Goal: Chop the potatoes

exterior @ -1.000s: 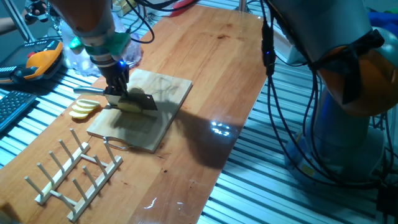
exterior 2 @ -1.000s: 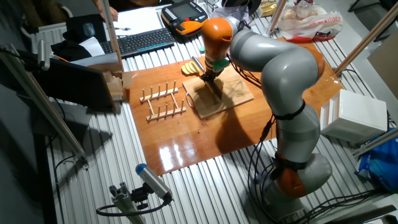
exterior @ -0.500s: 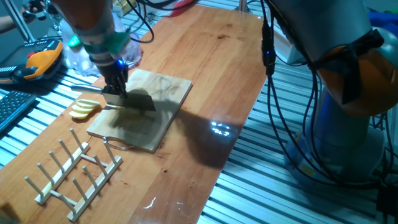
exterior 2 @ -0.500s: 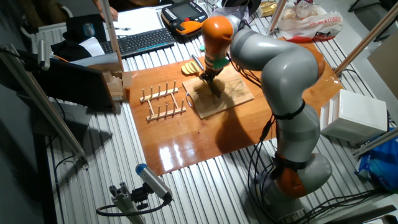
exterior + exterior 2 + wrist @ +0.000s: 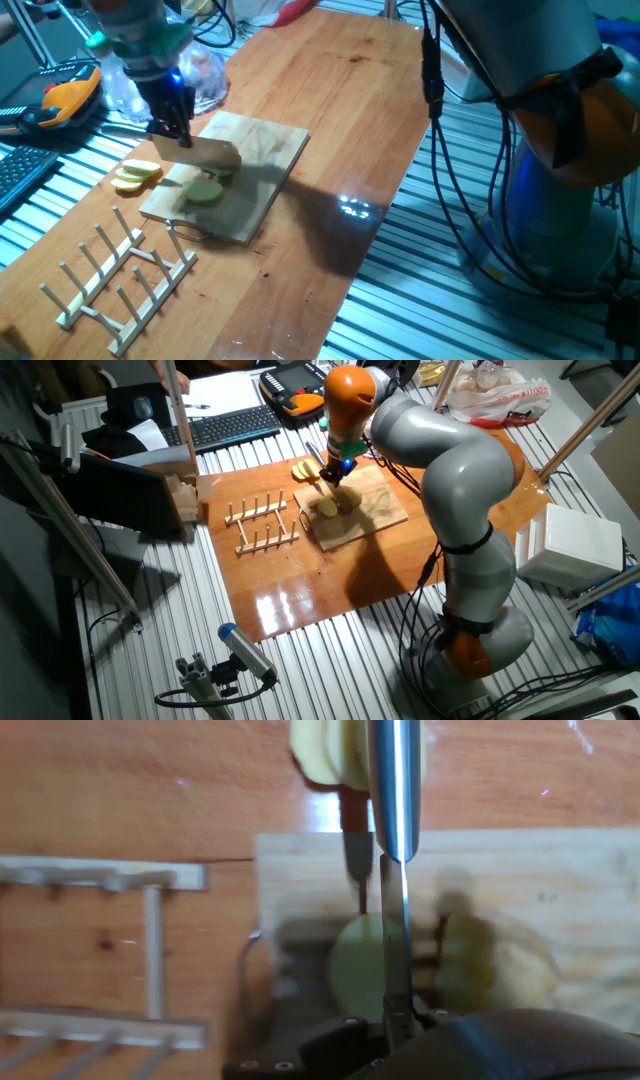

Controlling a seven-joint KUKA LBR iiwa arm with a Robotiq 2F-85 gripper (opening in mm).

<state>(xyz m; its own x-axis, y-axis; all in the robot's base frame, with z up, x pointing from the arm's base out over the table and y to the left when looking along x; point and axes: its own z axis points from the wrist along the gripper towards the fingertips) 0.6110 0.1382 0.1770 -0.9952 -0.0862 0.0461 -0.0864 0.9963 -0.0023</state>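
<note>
On the counter [image 5: 350, 110] lies a cutting board [image 5: 262, 150]. A potato slice [image 5: 204, 190] lies flat on it, with the potato chunk [image 5: 497, 970] just beside. More slices [image 5: 134, 174] are stacked off the board's edge, near the wooden rack [image 5: 115, 270]. A knife [image 5: 212, 153] hangs above the board.

wood surface [image 5: 330, 110], cutting board [image 5: 262, 150] directly under the fingers, potato slices [image 5: 135, 174] on bare wood just beyond board edge, peg rack [image 5: 120, 275] further out to one side
</note>
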